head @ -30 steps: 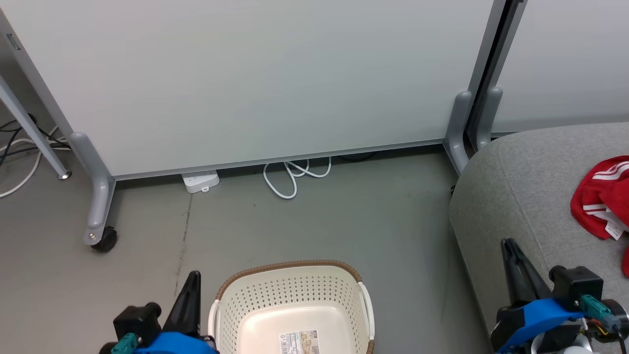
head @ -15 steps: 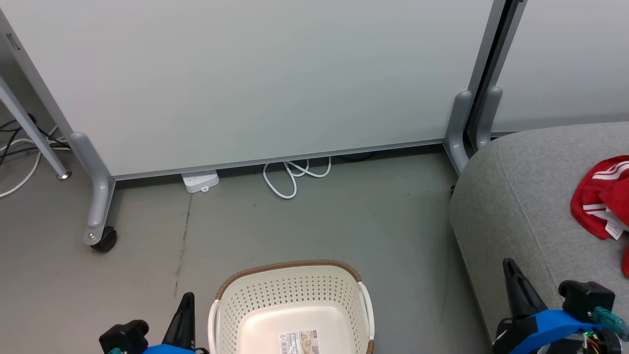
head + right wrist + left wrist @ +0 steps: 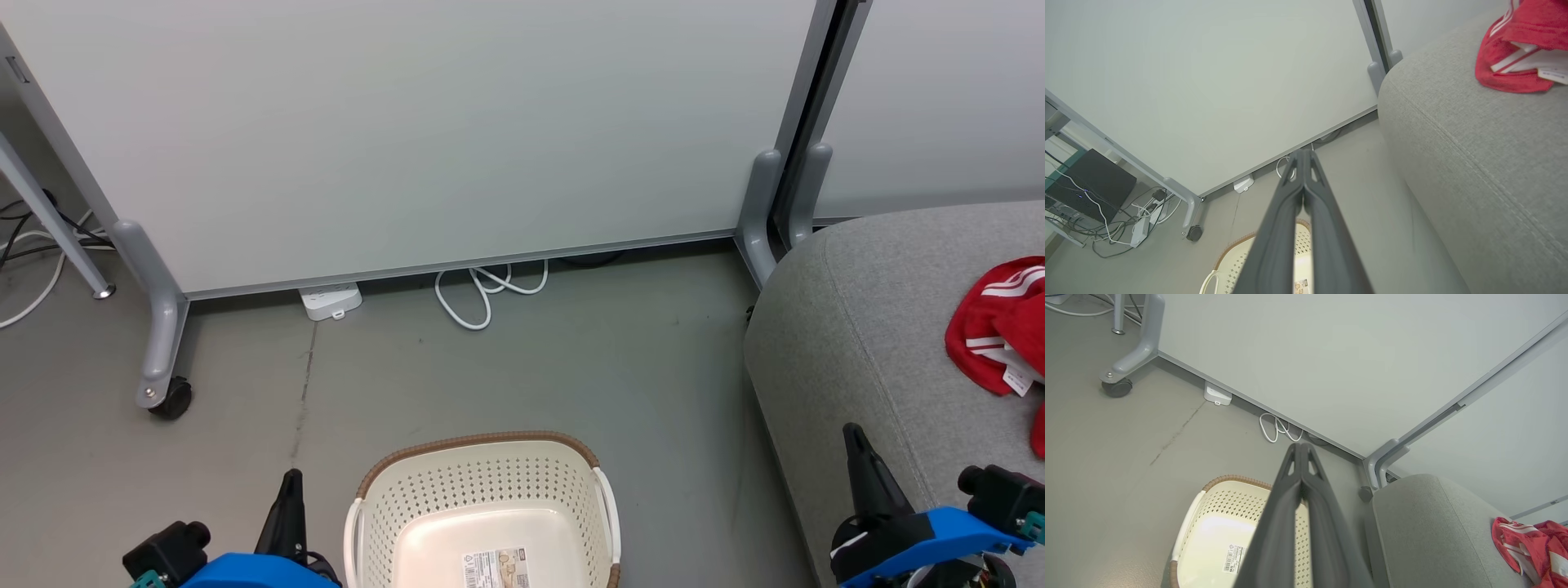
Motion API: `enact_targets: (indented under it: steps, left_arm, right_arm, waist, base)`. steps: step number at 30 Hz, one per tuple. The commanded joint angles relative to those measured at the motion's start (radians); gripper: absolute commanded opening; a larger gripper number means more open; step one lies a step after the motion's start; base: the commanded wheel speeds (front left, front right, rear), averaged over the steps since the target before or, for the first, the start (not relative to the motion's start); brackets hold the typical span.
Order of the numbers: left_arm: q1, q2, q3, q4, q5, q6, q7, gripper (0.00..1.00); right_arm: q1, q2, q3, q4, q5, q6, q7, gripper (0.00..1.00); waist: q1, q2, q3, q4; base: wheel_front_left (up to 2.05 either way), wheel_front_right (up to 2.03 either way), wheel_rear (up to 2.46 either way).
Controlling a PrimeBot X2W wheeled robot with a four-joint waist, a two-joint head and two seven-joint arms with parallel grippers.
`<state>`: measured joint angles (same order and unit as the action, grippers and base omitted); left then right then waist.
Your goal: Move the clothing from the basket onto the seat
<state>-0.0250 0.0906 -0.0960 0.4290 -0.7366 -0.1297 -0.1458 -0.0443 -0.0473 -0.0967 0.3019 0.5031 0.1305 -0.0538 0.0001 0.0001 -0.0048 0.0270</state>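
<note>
— What are you seeing change since a second ago?

— Your two grippers are sinking toward the bottom edge of the head view. Both are now sitting with their fingers pressed together, holding nothing.

— And going from the left?

— Your left gripper (image 3: 291,482) is hovering over the floor (image 3: 506,367), just left of the basket (image 3: 482,442) and apart from it. The basket is standing on the floor, with a printed label (image 3: 496,567) showing on its bottom. Right of it, the seat (image 3: 857,327) is rising, and your right gripper (image 3: 851,433) is showing against its near side. The clothing (image 3: 992,327) is lying in a red heap on the seat, well beyond that gripper, at the right edge.
</note>
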Motion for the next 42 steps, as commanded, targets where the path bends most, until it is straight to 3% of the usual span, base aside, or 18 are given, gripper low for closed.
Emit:
enact_targets:
  steps: [1, 42]
  left_arm:
    - [-0.035, 0.0, 0.017, -0.023, -0.043, 0.0, 0.011, 0.0]
    - [-0.066, -0.02, 0.118, -0.109, -0.472, -0.001, 0.14, 0.0]
  right_arm:
    - [-0.031, -0.004, -0.002, -0.02, 0.057, 0.0, 0.008, 0.0]
    - [-0.053, -0.005, -0.011, -0.041, 0.599, 0.0, 0.091, 0.0]
  waist:
    - [-0.0001, -0.0001, 0.0, -0.001]
    - [-0.0001, -0.0001, 0.003, -0.011]
  base:
    - [0.0, 0.0, 0.0]
    - [0.0, 0.0, 0.0]
